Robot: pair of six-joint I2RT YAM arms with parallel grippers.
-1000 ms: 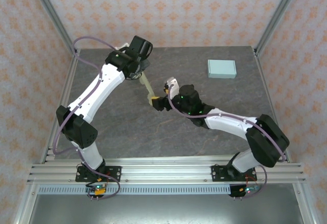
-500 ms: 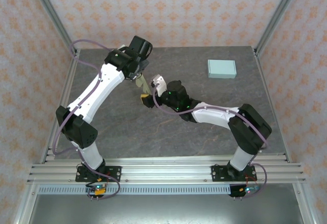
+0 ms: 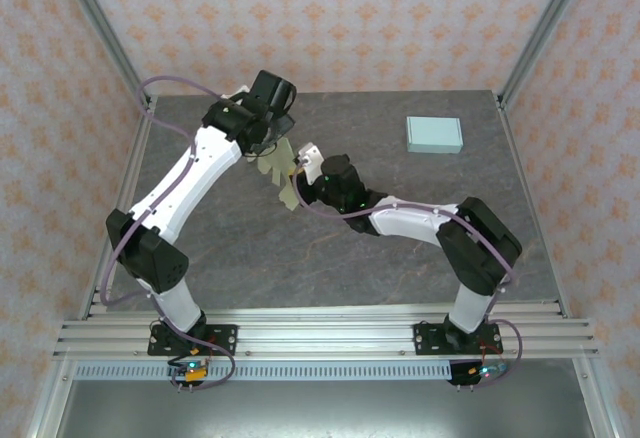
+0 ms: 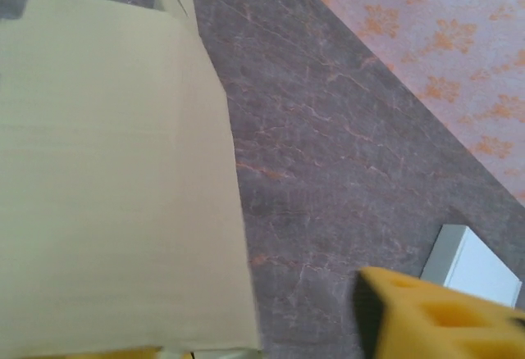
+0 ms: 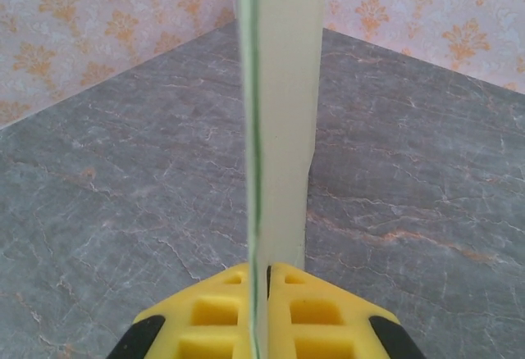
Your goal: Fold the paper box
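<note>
At the 10 o'clock side of the table (image 3: 400,248), the left gripper (image 3: 271,144) hangs over the top of the paper box (image 3: 283,168). The box is a flat pale-yellow blank standing on edge, just off the table's middle. One yellow finger (image 4: 435,318) stands clear of the sheet, so these jaws seem parted, though the other finger is hidden behind the card.

Just right of the blank, the right gripper (image 5: 261,302) is clenched on its thin lower edge, so this one pinch appears to carry the whole sheet. The card could therefore swing, buckle or slide out if the left gripper pushes a panel off the crease line, and a hard push could tear it at the pinch.

There is open stone toward 6 o'clock. The side rail (image 3: 130,188) crowds the left elbow at 9 o'clock. The pale blue box (image 3: 434,134) at 2 o'clock sits well apart.
</note>
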